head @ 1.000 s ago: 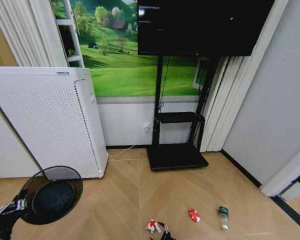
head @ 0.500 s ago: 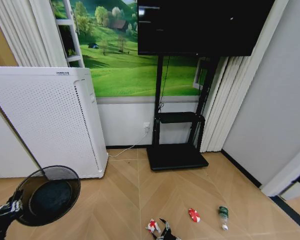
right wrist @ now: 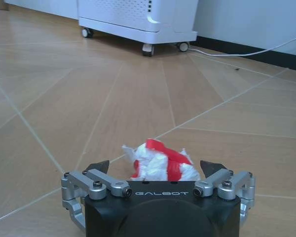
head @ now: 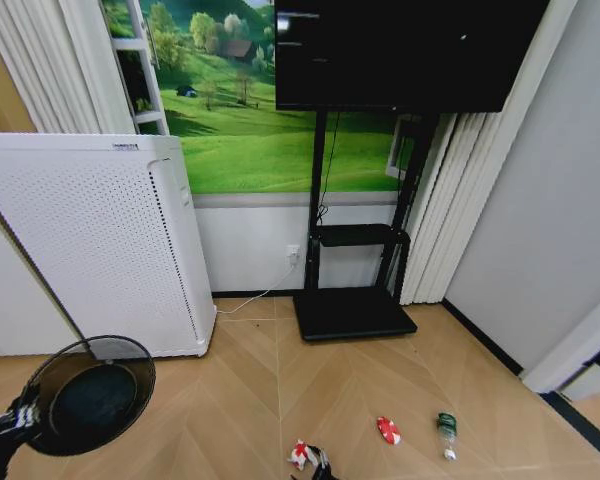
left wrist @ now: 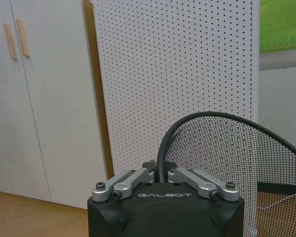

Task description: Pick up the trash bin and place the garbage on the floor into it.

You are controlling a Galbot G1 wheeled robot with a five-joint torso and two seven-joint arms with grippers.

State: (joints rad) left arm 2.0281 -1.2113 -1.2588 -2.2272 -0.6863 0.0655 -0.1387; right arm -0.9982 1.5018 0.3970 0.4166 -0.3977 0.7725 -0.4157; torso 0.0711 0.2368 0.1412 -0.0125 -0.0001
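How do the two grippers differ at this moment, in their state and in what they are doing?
The left gripper is shut on the trash bin rim, holding it above the floor; the right gripper is open and grips nothing. The left one is raised; the right one is low at the floor, its fingers around the crumpled wrapper.

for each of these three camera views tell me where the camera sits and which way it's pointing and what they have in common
Head view: high on the robot, facing forward and down at the herringbone wood floor; left arm holds the black wire-mesh trash bin.
Left wrist view: behind the left gripper, clamped on the bin rim, facing the white perforated appliance.
Right wrist view: low, behind the open right gripper, around the crumpled red-and-white wrapper.
Shared: appliance, bin, wrapper also in the head view.
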